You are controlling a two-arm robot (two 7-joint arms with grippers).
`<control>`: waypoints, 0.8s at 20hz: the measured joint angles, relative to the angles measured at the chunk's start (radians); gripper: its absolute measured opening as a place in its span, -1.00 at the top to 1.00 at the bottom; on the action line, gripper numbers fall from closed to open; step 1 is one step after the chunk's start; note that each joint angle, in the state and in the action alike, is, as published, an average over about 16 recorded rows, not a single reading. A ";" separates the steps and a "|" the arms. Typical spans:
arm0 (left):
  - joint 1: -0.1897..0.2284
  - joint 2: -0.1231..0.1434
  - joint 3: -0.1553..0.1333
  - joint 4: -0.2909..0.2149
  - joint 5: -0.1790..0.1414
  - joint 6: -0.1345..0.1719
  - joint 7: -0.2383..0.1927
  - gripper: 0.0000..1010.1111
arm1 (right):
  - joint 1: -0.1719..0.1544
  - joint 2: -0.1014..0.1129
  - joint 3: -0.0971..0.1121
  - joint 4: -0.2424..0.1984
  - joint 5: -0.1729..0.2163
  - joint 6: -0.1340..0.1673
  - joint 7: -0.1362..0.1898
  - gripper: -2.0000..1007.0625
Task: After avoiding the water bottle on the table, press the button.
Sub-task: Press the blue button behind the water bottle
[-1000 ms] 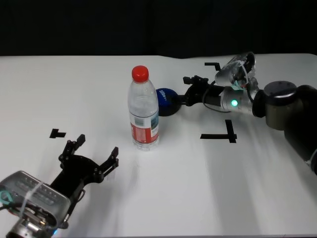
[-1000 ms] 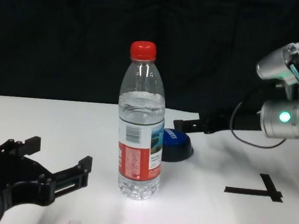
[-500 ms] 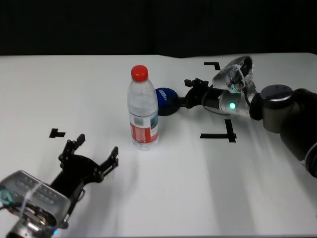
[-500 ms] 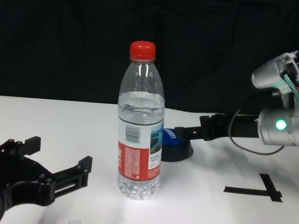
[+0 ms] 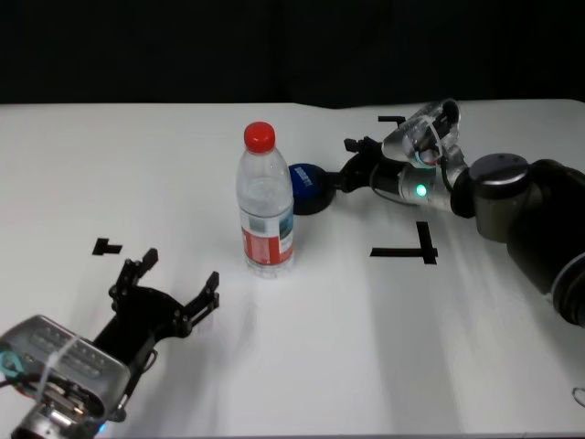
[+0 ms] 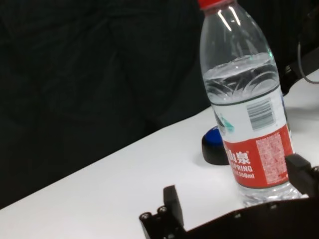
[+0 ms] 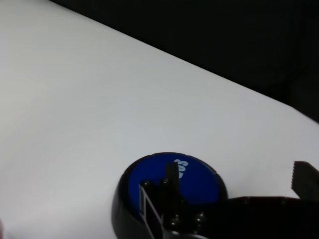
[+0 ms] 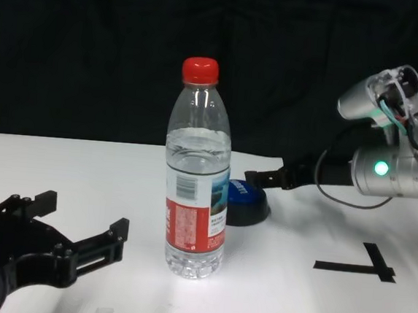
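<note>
Blue button [image 5: 306,187] sits under the right claw [image 5: 345,167], spread wide, beyond the water bottle [image 5: 266,203].

Water bottle [image 6: 246,104] label: "SPRING", "550ml"

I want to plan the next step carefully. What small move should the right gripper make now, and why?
Probably a short push straight down. The right gripper hovers at the far-right edge of the button; in the right wrist view one of its fingers lies over the blue top. The water bottle stands upright in front, clear of this path. The left gripper rests near the table's front, open.
</note>
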 joint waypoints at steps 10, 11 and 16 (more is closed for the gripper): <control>0.000 0.000 0.000 0.000 0.000 0.000 0.000 -0.99 | 0.001 -0.011 0.018 0.000 -0.039 0.009 -0.041 -0.99; 0.000 0.000 0.000 0.000 0.000 0.000 0.000 -0.99 | 0.004 -0.014 0.020 0.006 -0.041 0.007 -0.041 -0.99; 0.000 0.000 0.000 0.000 0.000 0.000 0.000 -0.99 | 0.024 -0.031 0.029 0.051 -0.054 -0.012 -0.034 -0.99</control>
